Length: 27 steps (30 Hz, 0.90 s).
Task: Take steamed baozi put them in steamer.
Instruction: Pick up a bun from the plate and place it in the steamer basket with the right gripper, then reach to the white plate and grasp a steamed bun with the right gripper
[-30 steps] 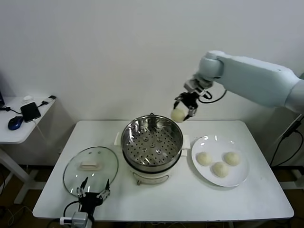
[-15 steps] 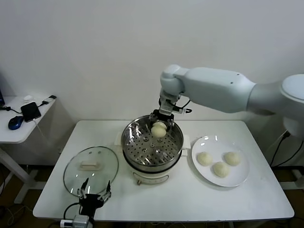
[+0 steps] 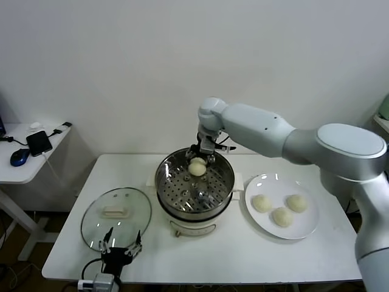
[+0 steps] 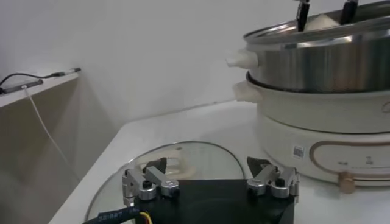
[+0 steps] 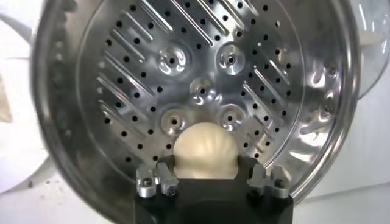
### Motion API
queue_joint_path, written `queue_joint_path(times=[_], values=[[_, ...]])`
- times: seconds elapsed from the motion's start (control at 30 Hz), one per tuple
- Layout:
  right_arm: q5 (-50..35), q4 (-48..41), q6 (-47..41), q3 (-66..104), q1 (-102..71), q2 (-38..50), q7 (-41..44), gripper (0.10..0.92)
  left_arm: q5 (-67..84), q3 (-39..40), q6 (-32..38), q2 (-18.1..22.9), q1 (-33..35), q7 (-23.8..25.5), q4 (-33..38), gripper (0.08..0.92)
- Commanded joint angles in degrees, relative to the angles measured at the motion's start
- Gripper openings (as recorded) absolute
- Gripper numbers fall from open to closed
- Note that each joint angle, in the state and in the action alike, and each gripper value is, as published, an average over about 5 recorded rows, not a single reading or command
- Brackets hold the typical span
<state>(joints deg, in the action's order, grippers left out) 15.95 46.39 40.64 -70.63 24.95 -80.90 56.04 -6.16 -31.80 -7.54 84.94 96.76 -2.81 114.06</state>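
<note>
My right gripper (image 3: 198, 159) is opening around a cream-white baozi (image 3: 196, 167) inside the far part of the steel steamer (image 3: 171, 193), just above its perforated tray. In the right wrist view the baozi (image 5: 204, 150) sits between the fingers over the tray (image 5: 183, 67). Three more baozi (image 3: 262, 203) (image 3: 297, 202) (image 3: 281, 216) lie on the white plate (image 3: 262, 229) right of the steamer. My left gripper (image 3: 119, 247) is open and empty at the table's front left, by the glass lid (image 3: 97, 220). The steamer (image 4: 323, 79) shows in the left wrist view too.
The glass lid (image 4: 201, 164) with a white handle lies flat left of the steamer. A side table (image 3: 18, 167) with a phone and a mouse stands at the far left. The wall is close behind the table.
My right arm swung left from beside the steamer's right rim to over it and lowered the baozi into the pot. The left arm stayed still.
</note>
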Motion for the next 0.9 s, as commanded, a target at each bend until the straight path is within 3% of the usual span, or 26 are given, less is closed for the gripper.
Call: queue_joint_path(times=[0.03, 0.17, 0.3, 0.47, 0.6, 0.9], values=[[2.2, -6.1, 2.2, 2.5, -3.2, -2.2, -1.4, 0.739, 0.1, -0.1, -0.1, 0.1, -0.3, -0.1, -0.3, 0.823], [-3.9, -3.2, 1.8, 1.0, -1.0, -0.7, 0.3, 0.807, 0.2, -0.1, -0.1, 0.2, -0.3, -0.1, -0.2, 0.823], [-17.5, 2.7, -0.8, -2.2, 4.6, 3.1, 6.1, 0.822, 0.0, 0.1, -0.2, 0.5, -0.1, 0.0, 0.3, 0.823], [-38.4, 9.9, -8.7, -9.9, 15.0, 11.0, 12.3, 0.823, -0.6, 0.3, -0.4, 0.8, 0.2, 0.2, 1.0, 0.823], [-52.4, 18.0, -20.7, -22.5, 25.2, 20.6, 13.2, 0.823, -0.7, 0.2, -0.3, 0.6, 0.5, 0.3, 1.4, 0.823], [-52.6, 28.8, -40.7, -39.9, 33.3, 39.3, 5.5, 0.823, -0.3, -0.2, -0.3, 0.4, 0.5, 0.1, 1.6, 0.823]])
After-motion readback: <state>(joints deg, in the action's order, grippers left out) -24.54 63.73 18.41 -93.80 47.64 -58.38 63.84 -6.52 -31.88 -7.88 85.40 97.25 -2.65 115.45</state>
